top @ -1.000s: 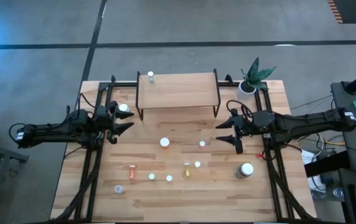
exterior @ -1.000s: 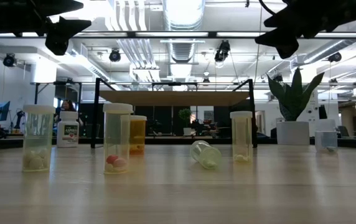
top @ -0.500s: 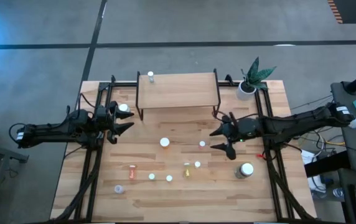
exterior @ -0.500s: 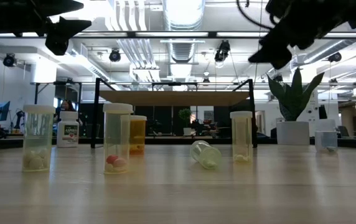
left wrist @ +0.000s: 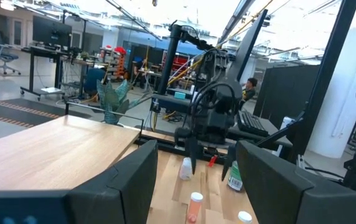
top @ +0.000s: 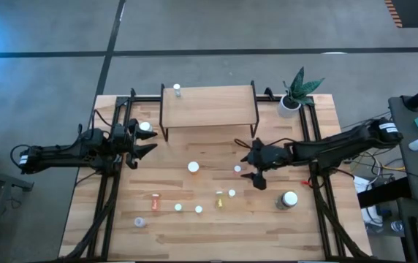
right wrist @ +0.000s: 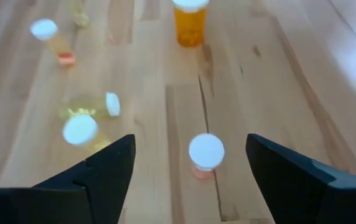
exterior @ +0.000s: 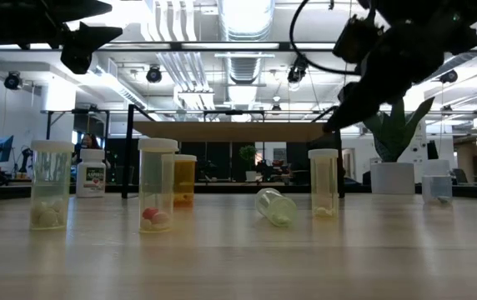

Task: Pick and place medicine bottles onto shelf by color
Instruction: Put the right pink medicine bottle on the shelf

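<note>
Presently, right gripper (top: 253,165): hanging right of centre in the high view, fingers spread wide and holding nothing; the wrist view is showing a small pink-bodied bottle (right wrist: 206,155) centred between its two dark fingers.
Step in hand: judged to be the approach to that pink bottle (top: 237,169), which is standing upright on the counter (top: 194,226) just left of the gripper.
Doing it well: keeping the white cap centred between the fingers while descending, closing on the body below the cap, and lifting straight up so the bottle is not tipping.
Left gripper (top: 145,145): waiting at the left of the high view, fingers parted and empty, beside a white-capped bottle (top: 145,126).
Shelf (top: 209,106): standing at the upper centre of the high view, carrying one white-capped bottle (top: 177,90) near its left end.
Remaining bottles: scattered across the middle and lower counter, among them an orange bottle (top: 193,167), a large white-capped one (top: 289,199) at lower right, and a clear bottle lying on its side (exterior: 274,206) in the low view.
Obstructions: the orange bottle is sitting well left of the target; the yellow ones (top: 224,195) below it are near enough to be knocked by a wide finger; the shelf's black legs (top: 255,128) are lying close to the carry path.
Bystander object: a potted plant (top: 297,90) at the upper right, apart from the work.
</note>
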Controlling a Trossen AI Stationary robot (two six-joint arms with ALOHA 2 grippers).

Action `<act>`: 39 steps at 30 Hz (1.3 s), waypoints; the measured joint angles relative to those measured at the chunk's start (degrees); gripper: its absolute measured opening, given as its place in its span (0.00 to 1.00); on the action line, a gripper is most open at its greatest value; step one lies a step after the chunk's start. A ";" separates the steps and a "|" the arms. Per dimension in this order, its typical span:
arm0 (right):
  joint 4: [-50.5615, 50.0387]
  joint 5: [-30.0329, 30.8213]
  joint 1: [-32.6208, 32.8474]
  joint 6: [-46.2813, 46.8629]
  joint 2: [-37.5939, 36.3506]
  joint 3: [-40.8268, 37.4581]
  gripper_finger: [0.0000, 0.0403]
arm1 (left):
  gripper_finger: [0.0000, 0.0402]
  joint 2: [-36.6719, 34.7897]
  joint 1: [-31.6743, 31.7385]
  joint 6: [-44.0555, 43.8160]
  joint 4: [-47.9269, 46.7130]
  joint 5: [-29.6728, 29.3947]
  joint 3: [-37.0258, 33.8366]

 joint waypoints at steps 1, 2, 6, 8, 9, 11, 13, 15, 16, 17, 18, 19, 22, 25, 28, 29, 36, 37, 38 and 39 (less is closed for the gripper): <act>0.23 0.22 0.00 0.30 0.58 -0.22 0.72 | 0.51 0.00 0.00 0.00 0.00 0.00 0.00; 0.81 0.25 0.00 0.32 1.17 -0.53 0.72 | 0.51 0.00 0.01 0.02 0.01 -0.02 0.00; 5.19 2.07 0.00 0.31 2.88 -2.70 0.71 | 0.51 0.00 0.01 0.04 0.00 -0.02 0.00; 7.18 3.31 0.00 0.32 3.12 -3.71 0.72 | 0.51 0.00 0.00 0.07 0.00 -0.01 0.00; 8.26 3.68 0.00 0.36 3.10 -4.38 0.72 | 0.51 0.00 0.02 0.07 0.00 -0.02 0.00; 11.68 3.95 -0.02 0.37 3.05 -5.82 0.72 | 0.51 0.00 0.00 0.07 0.00 0.00 -0.02; 13.94 4.86 -0.07 0.72 3.01 -7.39 0.72 | 0.51 0.00 0.00 0.09 0.00 -0.02 -0.02; 16.15 5.24 -0.42 0.75 3.37 -8.61 0.72 | 0.51 0.00 0.00 0.11 0.00 -0.02 -0.02; 17.56 5.32 -0.55 0.78 3.86 -9.11 0.72 | 0.51 0.00 0.02 0.11 0.00 -0.02 -0.02; 18.75 5.32 -0.70 0.88 4.26 -9.58 0.72 | 0.51 0.00 0.02 0.11 0.00 -0.02 -0.02; 19.75 5.33 -0.74 1.01 4.86 -9.97 0.72 | 0.51 0.00 0.00 0.11 0.00 -0.02 -0.02; 20.62 5.30 -0.76 1.05 5.53 -10.10 0.72 | 0.51 0.00 0.00 0.11 0.02 -0.02 -0.02; 23.16 4.72 -0.74 1.04 7.70 -10.10 0.72 | 0.51 0.01 0.01 0.11 0.02 -0.02 -0.04; 24.76 4.65 -0.74 0.77 10.33 -10.08 0.72 | 0.51 0.04 0.00 0.11 -0.02 -0.02 -0.04; 27.09 4.50 -0.74 0.74 13.10 -10.10 0.72 | 0.51 0.11 0.00 0.10 -0.01 -0.02 -0.04; 28.04 4.23 -0.76 0.75 13.99 -10.10 0.71 | 0.51 0.12 0.01 0.10 0.00 -0.02 -0.04; 33.48 4.06 -0.76 0.77 18.13 -10.02 0.65 | 0.51 0.22 0.02 0.09 0.02 -0.04 -0.06; 33.43 4.08 -0.76 0.78 18.46 -9.87 0.63 | 0.51 0.22 0.00 0.09 0.02 -0.04 -0.06; 33.47 4.08 -0.76 0.80 18.76 -9.67 0.62 | 0.51 0.22 0.00 0.09 0.02 -0.04 -0.07; 33.42 4.06 -0.76 0.80 18.81 -9.62 0.61 | 0.51 0.24 0.01 0.09 0.01 -0.04 -0.07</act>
